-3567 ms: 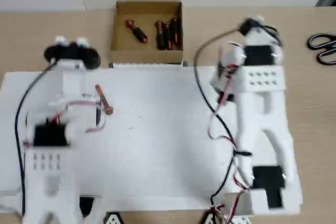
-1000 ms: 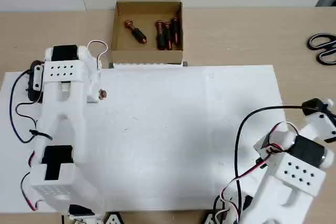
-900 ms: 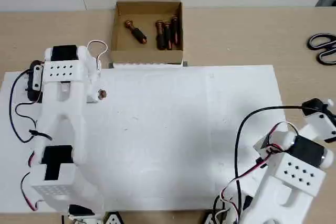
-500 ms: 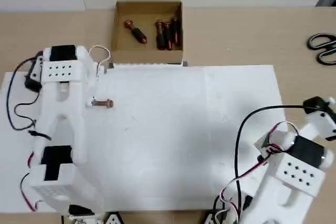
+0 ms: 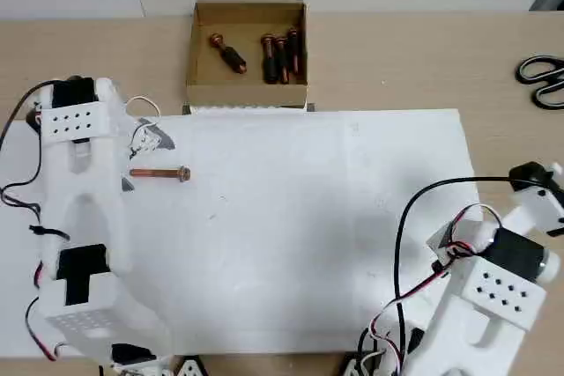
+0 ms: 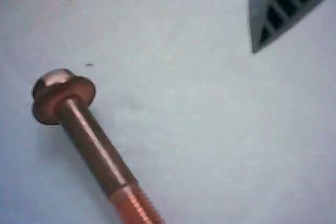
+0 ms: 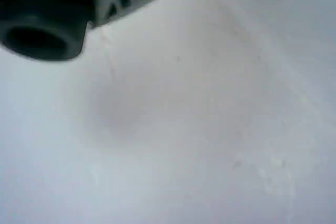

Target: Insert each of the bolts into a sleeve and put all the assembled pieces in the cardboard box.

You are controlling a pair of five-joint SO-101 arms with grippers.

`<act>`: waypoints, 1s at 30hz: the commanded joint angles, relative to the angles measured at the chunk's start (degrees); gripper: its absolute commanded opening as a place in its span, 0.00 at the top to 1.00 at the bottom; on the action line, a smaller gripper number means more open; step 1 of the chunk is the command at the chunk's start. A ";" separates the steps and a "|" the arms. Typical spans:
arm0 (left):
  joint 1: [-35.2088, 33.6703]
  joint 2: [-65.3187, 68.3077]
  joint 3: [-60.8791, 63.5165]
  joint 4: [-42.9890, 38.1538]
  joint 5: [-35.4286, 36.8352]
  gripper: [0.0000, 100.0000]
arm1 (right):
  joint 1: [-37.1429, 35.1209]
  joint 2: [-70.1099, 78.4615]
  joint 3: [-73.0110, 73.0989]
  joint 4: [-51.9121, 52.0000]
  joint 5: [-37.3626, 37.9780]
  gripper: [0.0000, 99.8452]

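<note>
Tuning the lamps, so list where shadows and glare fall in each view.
High view: even light, no hard shadows on the white sheet. Left wrist view: a bright glare streak runs along the shank of the bolt, with a soft shadow beside it. Right wrist view: a diffuse dark patch on the white sheet, no glare.

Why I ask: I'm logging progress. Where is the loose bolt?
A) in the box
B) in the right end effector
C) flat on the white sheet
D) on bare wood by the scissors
C: the bolt lies flat on the white sheet, outside the box.
</note>
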State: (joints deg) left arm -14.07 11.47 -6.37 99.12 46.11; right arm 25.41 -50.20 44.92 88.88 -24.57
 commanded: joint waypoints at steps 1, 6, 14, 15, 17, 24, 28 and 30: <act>0.53 -1.93 -2.24 1.23 -0.35 0.67 | 0.40 -1.19 -0.18 -0.57 -0.26 1.00; 0.26 -2.37 -0.92 1.32 -11.25 0.67 | 0.40 -1.19 -0.18 -0.84 -0.35 1.00; -0.09 -2.11 -1.45 -0.88 -52.04 0.67 | 0.40 -1.19 -0.18 -0.40 -0.18 1.00; -0.09 -2.11 -1.54 -1.32 -55.56 0.67 | 0.40 -1.19 -0.18 -0.40 -0.18 1.00; -0.26 -2.20 -1.54 -2.11 -62.95 0.67 | 0.40 -1.19 -0.18 -0.40 -0.18 1.00; -0.88 -2.20 -2.68 -8.53 -94.07 0.75 | 0.40 -1.19 -0.18 -0.75 -0.18 1.00; -0.62 -2.11 -3.03 -10.99 -104.79 0.78 | 0.40 -1.19 -0.18 -0.66 -0.26 1.00; -0.62 -2.02 -2.86 -12.13 -108.75 0.78 | 0.40 -1.19 -0.18 -0.66 -0.35 1.00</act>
State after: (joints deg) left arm -14.68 11.47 -7.25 89.10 -56.75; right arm 25.41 -50.20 44.92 88.88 -24.57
